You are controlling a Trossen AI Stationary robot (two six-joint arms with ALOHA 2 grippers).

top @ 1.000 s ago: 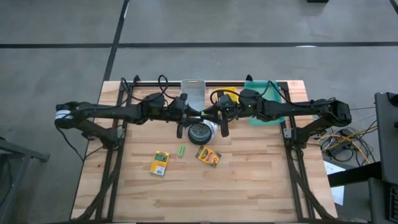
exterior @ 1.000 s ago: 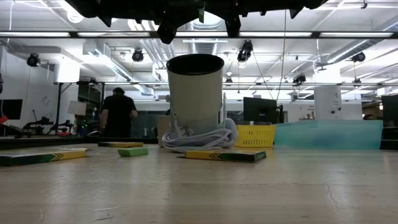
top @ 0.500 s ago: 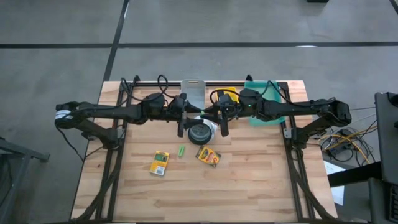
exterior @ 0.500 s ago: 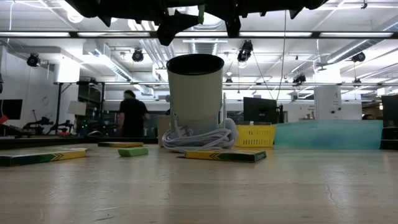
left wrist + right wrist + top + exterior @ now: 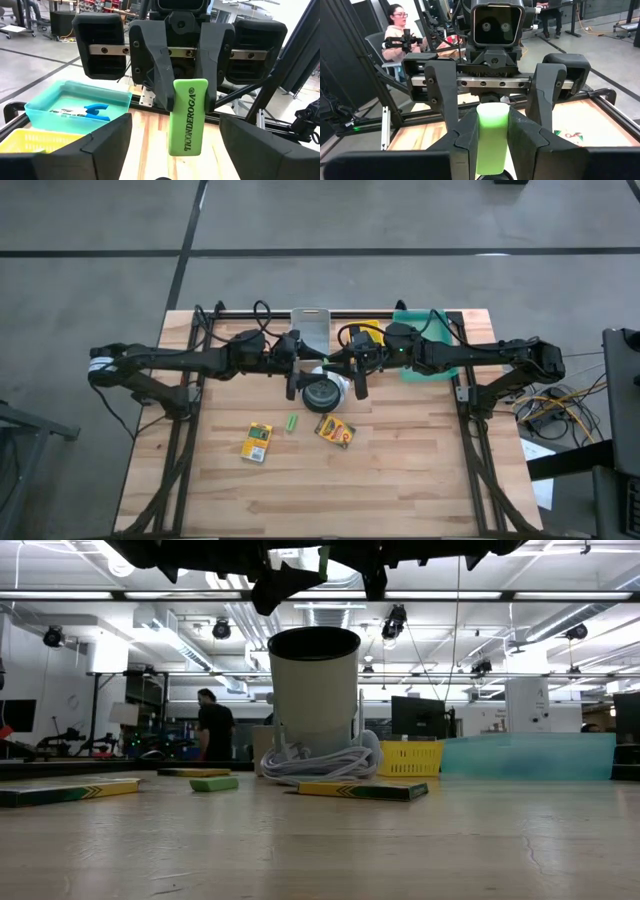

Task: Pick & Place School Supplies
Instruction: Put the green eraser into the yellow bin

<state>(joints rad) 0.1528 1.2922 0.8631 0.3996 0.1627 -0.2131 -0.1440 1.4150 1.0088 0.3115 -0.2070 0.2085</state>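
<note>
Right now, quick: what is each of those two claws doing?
Left gripper: open, holding nothing.
Right gripper: closed on the green eraser.

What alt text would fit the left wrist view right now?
The right gripper faces the camera, shut on an upright green stick printed TICONDEROGA. The left gripper stands open, its fingers on either side of the stick. Behind, a teal tray holds a blue-handled tool.

green stick [image 5: 492, 137] upright, crayon boxes [image 5: 257, 442] flat on table
</note>
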